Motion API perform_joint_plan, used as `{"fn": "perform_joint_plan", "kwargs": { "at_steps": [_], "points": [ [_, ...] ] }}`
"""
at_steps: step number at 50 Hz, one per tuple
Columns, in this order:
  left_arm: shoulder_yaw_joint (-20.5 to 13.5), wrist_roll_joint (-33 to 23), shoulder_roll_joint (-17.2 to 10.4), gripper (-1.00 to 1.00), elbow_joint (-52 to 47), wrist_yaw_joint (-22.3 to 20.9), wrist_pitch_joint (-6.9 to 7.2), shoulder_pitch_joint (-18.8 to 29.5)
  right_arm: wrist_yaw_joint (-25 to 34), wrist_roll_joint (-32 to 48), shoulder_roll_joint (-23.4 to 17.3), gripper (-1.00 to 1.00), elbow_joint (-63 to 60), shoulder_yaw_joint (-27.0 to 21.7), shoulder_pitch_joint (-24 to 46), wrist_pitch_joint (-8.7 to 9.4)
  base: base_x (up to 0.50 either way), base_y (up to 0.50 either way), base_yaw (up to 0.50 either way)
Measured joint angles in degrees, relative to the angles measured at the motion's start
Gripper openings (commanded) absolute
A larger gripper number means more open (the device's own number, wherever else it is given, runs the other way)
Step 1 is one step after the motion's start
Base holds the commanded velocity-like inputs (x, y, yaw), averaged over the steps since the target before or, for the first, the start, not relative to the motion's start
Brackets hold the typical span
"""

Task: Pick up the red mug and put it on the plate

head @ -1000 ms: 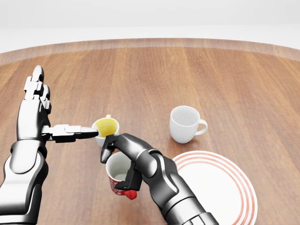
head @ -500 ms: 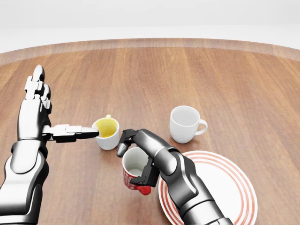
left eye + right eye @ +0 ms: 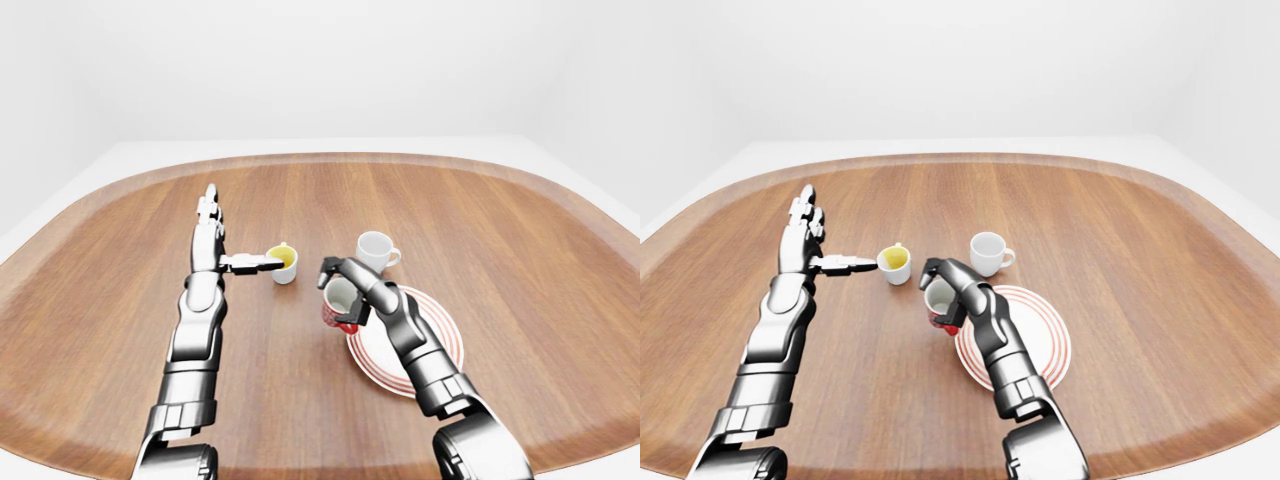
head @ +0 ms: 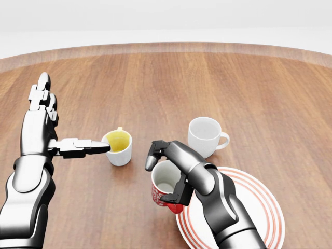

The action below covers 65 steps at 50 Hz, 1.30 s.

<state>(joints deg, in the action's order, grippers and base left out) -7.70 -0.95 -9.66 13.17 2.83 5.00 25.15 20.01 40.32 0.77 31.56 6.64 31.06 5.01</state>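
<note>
While the red mug (image 4: 167,189) hangs upright in the grasp of the right hand (image 4: 179,171), it sits just at the left rim of the plate (image 4: 254,207), not yet over its middle; whether its base has cleared the wood cannot be told from these views. Two fingers wrap the near wall by the handle and one finger (image 4: 153,155) hooks over the far lip, so the hold looks firm but lopsided.

To finish well, I would judge the mug should be carried toward the table's right edge until its whole base is above the plate's white centre, kept level, lowered until it rests flat inside the red rings, and only then released, the fingers drawing upward so the lip is not dragged.

A white mug (image 4: 204,136) stands just beyond the plate, toward the table's far edge, close enough that a wide swing could clip it. Nearer the left edge, the left hand (image 4: 44,124) is spread flat and holds nothing, one finger held in the air near a small yellow-lined cup (image 4: 118,146).
</note>
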Motion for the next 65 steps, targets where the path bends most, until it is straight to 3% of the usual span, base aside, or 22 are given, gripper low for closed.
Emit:
{"fn": "perform_joint_plan", "kwargs": {
  "at_steps": [65],
  "points": [
    [0.5, -0.51, 0.63, 1.0, -1.8, -0.04, 0.0, 0.06, 3.47, 2.43, -8.14, -1.0, -5.67, -4.46, -7.86, 0.0, 0.0, 0.0, 0.0]
  ]
}}
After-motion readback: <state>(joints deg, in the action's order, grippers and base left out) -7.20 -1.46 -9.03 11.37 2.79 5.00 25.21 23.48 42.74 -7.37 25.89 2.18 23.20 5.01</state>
